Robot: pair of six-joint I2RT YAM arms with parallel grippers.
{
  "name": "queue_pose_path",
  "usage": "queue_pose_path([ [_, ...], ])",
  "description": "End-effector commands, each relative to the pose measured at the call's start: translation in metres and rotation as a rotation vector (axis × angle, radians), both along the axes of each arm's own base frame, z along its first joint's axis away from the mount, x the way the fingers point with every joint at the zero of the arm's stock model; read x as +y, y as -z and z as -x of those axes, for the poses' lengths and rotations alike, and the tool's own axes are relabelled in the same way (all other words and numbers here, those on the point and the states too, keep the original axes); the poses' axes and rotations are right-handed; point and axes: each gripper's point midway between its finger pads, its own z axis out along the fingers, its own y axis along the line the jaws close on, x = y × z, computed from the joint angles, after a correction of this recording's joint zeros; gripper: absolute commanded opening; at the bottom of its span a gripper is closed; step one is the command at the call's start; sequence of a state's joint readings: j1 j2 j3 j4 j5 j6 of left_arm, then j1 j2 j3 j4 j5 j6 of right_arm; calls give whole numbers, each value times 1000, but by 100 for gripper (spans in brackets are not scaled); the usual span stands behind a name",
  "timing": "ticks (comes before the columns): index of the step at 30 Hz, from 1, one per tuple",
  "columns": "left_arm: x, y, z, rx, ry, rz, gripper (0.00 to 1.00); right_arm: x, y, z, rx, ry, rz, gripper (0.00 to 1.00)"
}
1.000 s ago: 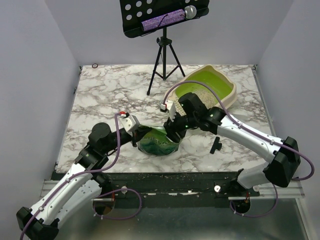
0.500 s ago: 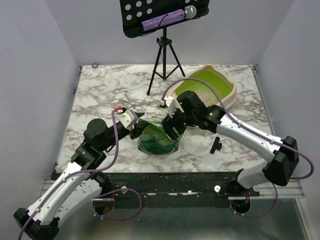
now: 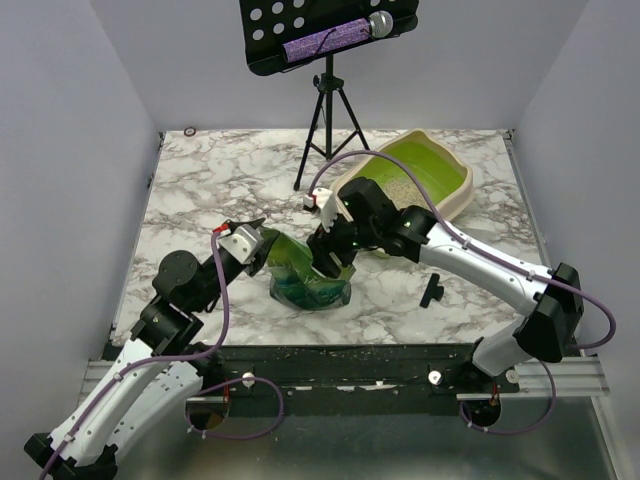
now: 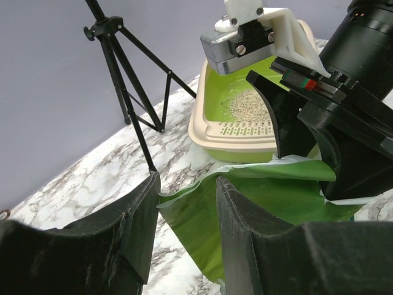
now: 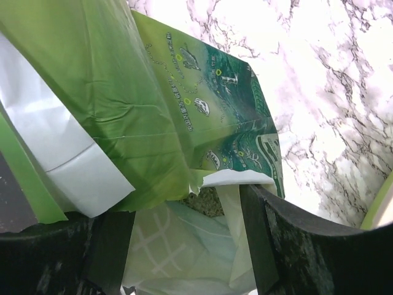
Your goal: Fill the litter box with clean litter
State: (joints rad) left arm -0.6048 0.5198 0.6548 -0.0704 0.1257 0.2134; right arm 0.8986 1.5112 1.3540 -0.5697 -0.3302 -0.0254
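The beige litter box [image 3: 456, 194] with its lime-green inside sits at the back right, and a patch of clean litter [image 3: 400, 187] lies in it. The left wrist view shows the box [image 4: 233, 140] and its litter [image 4: 249, 106] beyond the bag. A glossy green bag [image 3: 305, 282] stands at the table's middle front. My left gripper [image 3: 262, 243] is open at the bag's left rim, with the bag's edge [image 4: 184, 212] loose in the gap [image 4: 187, 181]. My right gripper [image 3: 328, 262] is open over the bag's mouth [image 5: 184, 206]. Granules [image 5: 209, 200] show inside the bag [image 5: 202, 110].
A black tripod [image 3: 325, 120] carrying a perforated tray stands at the back centre, just left of the litter box. A small black piece [image 3: 432, 290] lies on the marble right of the bag. A small ring [image 3: 190, 131] sits at the far left corner.
My left gripper has opened, with the bag's edge still in its gap. The right gripper has spread wider and shifted left over the bag, which now stands more upright.
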Motion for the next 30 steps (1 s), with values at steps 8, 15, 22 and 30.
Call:
queue_pose_path([
  [8, -8, 4, 11, 26, 56, 81, 50, -20, -31, -17, -120, 193, -15, 75],
  [15, -10, -5, 17, 22, 83, 152, 53, -90, -83, -32, -250, 538, -29, 82],
  [22, -2, -20, 26, -15, 72, 207, 61, -170, -60, -52, -203, 943, 39, 85],
  [30, 0, -29, 33, -33, 79, 249, 66, -294, 4, -85, -43, 1490, 1, 85],
])
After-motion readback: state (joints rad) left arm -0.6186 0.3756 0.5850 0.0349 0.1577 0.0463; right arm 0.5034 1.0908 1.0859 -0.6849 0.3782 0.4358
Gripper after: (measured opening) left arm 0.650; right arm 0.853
